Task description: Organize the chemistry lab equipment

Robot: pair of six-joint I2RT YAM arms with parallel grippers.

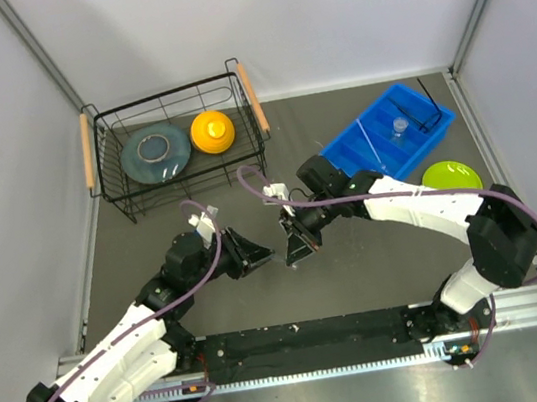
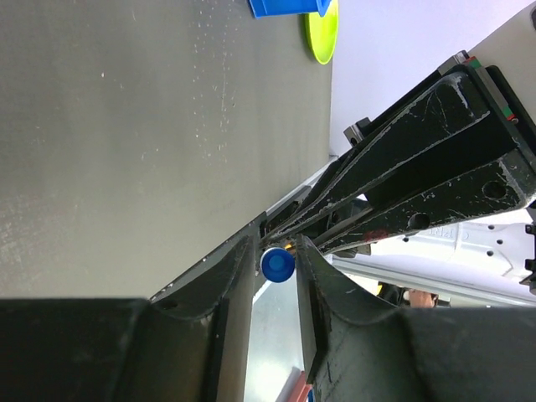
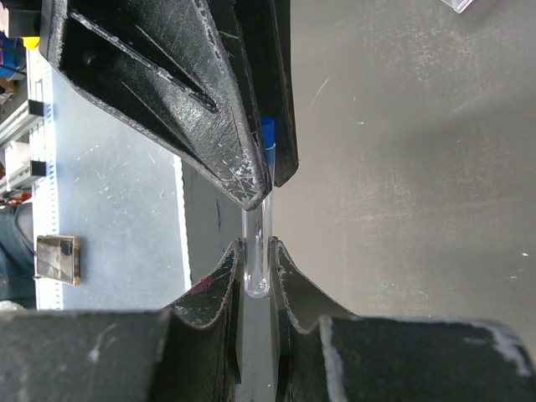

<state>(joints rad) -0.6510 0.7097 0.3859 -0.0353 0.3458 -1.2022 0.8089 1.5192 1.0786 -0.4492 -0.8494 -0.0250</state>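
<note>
A thin clear test tube (image 3: pixel 256 272) with a blue cap (image 2: pixel 277 265) is held in the air between both grippers over the middle of the table. My left gripper (image 2: pixel 276 251) is closing on the cap end. My right gripper (image 3: pixel 256 251) is shut on the rounded bottom end. The two grippers meet tip to tip in the top view, the left (image 1: pixel 260 256) and the right (image 1: pixel 295 245). A blue tray (image 1: pixel 354 163) at the back right holds another test tube (image 1: pixel 369 140), a small clear vial (image 1: pixel 399 127) and a black wire ring stand (image 1: pixel 427 109). A corner of the clear grid rack shows at the top edge of the right wrist view.
A black wire basket (image 1: pixel 109 184) at the back left holds a grey plate (image 1: pixel 155 154) and a yellow dome-shaped item (image 1: pixel 212 132). A lime-green plate (image 1: pixel 451 176) lies right of the blue tray, and also shows in the left wrist view (image 2: pixel 322 32). White walls enclose the table.
</note>
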